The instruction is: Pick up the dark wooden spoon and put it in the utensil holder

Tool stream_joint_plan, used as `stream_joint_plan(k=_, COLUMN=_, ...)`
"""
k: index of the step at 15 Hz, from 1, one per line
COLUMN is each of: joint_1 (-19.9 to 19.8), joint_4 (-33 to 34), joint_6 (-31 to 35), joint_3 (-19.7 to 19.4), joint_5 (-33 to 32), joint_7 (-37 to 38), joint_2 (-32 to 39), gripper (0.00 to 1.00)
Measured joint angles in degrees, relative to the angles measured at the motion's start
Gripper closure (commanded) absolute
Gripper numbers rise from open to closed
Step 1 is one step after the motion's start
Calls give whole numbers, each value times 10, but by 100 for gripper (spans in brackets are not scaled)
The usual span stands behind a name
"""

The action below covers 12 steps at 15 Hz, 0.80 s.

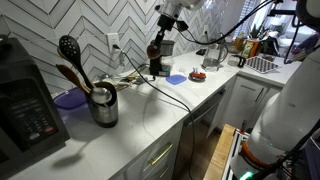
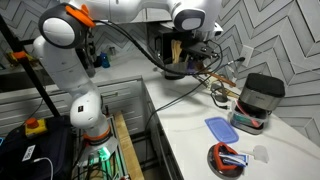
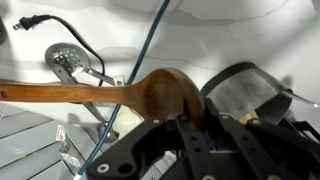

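**K:** Gripper (image 3: pixel 198 128), wrist view: the fingers sit at the lower edge of the bowl of the dark wooden spoon (image 3: pixel 150 92). The handle runs level to the left border. The jaws are clamped on the spoon.

**M:** Exterior check?

**K:** In an exterior view the gripper hangs near the back wall, well apart from the utensil holder (image 1: pixel 103 108). The holder stands further along the counter with a black slotted spoon (image 1: pixel 68 47) and a wooden utensil upright in it. The spoon can be picked out there, just below the gripper.

**M:** Step in hand?

**K:** My judgement is grasp or start of carry; insertion is not yet done. The next move calls for a traverse along the counter to the holder. The spoon must then be tipped toward upright and threaded into the gap beside the utensils standing there.

**M:** View differences?

**K:** Only the wrist view shows how the spoon meets the fingers. Only the exterior view shows where the holder stands, how full it is, and the travel between.
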Motion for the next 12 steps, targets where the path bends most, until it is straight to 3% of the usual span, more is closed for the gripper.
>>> stream_joint_plan(k=3, joint_1=2, joint_4=83, joint_6=-59, joint_3=-1, joint_5=54, joint_7=76, joint_2=39, gripper=96)
stream_joint_plan(k=4, joint_1=3, joint_4=106, joint_6=-69, joint_3=0, joint_5=72, joint_7=105, joint_2=53, gripper=85)
stream_joint_plan(k=7, joint_1=8, joint_4=146, joint_6=-70, joint_3=7, joint_5=82, joint_7=177, joint_2=83, gripper=85)
stream_joint_plan(k=8, joint_1=9, joint_4=150, joint_6=-70, joint_3=7, joint_5=83, joint_7=184, joint_2=87, gripper=96)
stream_joint_plan(k=12, joint_1=5, joint_4=152, joint_6=-79, joint_3=7, joint_5=116, joint_7=186, joint_2=91, gripper=96)
